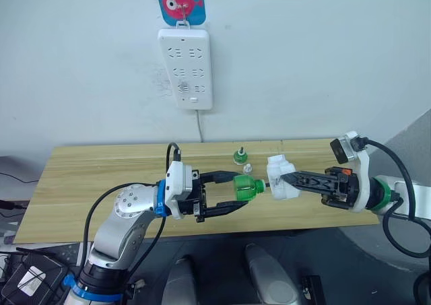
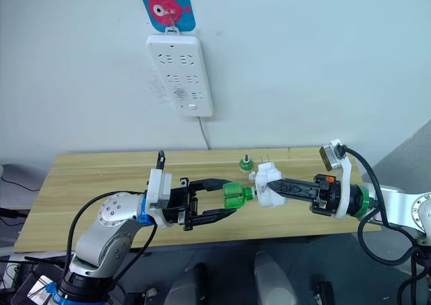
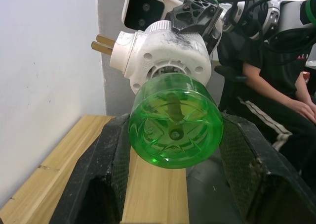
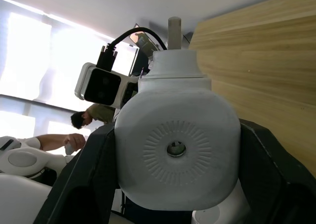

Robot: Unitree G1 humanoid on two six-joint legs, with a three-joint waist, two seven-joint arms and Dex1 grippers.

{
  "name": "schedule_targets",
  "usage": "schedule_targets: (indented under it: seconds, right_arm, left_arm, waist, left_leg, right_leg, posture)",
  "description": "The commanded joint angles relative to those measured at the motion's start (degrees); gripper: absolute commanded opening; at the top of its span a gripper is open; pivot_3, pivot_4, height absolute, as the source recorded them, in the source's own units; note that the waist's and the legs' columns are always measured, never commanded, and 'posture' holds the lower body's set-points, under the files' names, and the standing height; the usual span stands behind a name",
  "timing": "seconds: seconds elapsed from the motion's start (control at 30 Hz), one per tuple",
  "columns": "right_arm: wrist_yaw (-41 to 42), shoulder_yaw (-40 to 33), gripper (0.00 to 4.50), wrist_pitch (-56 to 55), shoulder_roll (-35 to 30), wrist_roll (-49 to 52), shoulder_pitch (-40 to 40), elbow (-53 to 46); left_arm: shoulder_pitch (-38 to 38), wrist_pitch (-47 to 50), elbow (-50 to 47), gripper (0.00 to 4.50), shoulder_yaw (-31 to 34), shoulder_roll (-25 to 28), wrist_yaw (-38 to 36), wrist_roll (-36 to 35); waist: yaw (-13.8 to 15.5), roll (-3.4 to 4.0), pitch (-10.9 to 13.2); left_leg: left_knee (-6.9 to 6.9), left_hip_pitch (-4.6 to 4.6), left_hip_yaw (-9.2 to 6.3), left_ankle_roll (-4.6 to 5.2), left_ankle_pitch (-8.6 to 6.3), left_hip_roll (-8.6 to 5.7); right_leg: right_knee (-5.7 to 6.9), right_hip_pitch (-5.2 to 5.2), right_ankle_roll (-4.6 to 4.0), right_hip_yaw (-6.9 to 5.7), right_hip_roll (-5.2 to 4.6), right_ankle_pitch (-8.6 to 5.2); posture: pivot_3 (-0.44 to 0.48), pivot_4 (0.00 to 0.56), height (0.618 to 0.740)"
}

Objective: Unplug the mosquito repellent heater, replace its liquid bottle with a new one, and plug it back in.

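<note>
Pale wood-grain planks make up the surface (image 1: 101, 177), beneath a white power strip (image 1: 185, 68) on the wall; above its front edge the right tool (image 1: 286, 178) clenches the mosquito repellent heater (image 1: 281, 178), a rounded white plastic body with two brass prongs, while the left tool (image 1: 236, 196) clamps the smooth translucent green bottle (image 1: 248, 188) just outside its socket. Judging by this, the bottle is out and drawing away from the heater; the axes should stay aligned, the grip firm yet gentle, pulling straight apart; a second green bottle (image 1: 239, 157) stands on the surface just behind.

Bright, even light; window glare behind heater (image 4: 177, 147).
</note>
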Motion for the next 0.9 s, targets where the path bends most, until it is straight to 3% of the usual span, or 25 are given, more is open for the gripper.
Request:
schedule_targets:
  seconds: [0.03,0.3,0.9]
  right_arm:
    - [1.23,-1.99,2.94,0.73,-0.8,1.51,0.51,-0.03]
    - [2.63,-3.45,2.94,1.9,-1.75,1.51,1.08,0.8]
    - [2.35,-2.74,2.94,0.8,0.54,1.51,1.62,-1.6]
  left_arm:
    - [0.39,-0.75,-3.82,2.32,0.08,-0.48,0.31,-2.22]
    - [2.2,-2.54,-3.43,2.32,-0.05,0.86,-1.02,-1.21]
    - [1.6,-3.75,-1.76,2.32,-2.18,-1.94,2.31,0.35]
  waist:
    - [0.0,0.0,0.0]
    - [-0.03,0.0,0.0]
    - [-0.02,0.0,0.0]
  left_leg:
    - [0.0,0.0,0.0,0.0,0.0,0.0]
    - [0.0,0.03,0.02,0.0,0.0,0.0]
    - [0.01,0.07,0.05,0.0,0.0,-0.01]
  right_leg:
    - [0.0,0.0,0.0,0.0,0.0,0.0]
    - [0.0,0.01,0.0,0.03,0.0,0.0]
    - [0.0,0.04,0.0,0.06,0.0,0.0]
  posture:
    - [-0.236,0.221,0.733]
    - [-0.235,0.222,0.733]
    - [-0.238,0.223,0.733]
